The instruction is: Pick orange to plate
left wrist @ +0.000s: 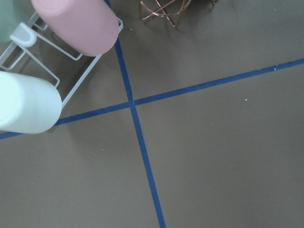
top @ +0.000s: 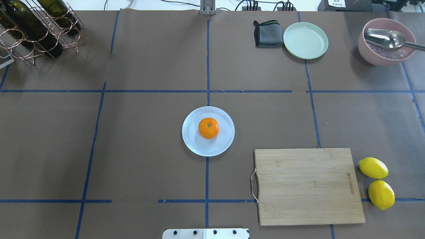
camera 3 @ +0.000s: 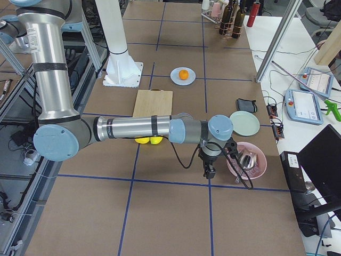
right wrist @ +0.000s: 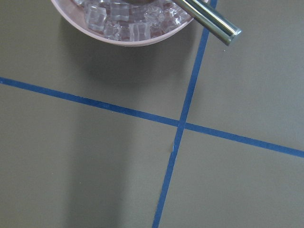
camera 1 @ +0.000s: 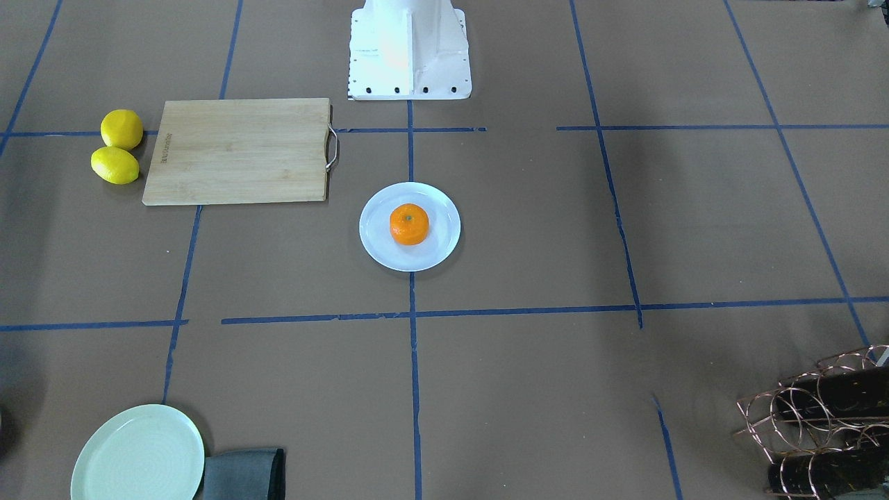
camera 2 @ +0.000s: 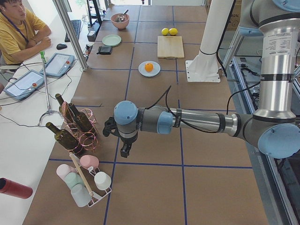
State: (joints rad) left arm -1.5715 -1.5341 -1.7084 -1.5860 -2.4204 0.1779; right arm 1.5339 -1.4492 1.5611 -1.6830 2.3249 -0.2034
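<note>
A: Orange skin, stem dimple up: the orange sits mid-plate, at the desk's centre.
B: And the arms?
A: Only the side views show them. The left pincer and right pincer hang at opposite desk ends, well apart from it. I cannot tell how open they are.

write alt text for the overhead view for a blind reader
An orange sits on a small pale plate at the centre of a brown table gridded with blue tape. Near right: a wooden board with two lemons beside it. Far edge: bottle rack at left, grey cloth, green plate and pink bowl with spoon at right; no arm shows.
</note>
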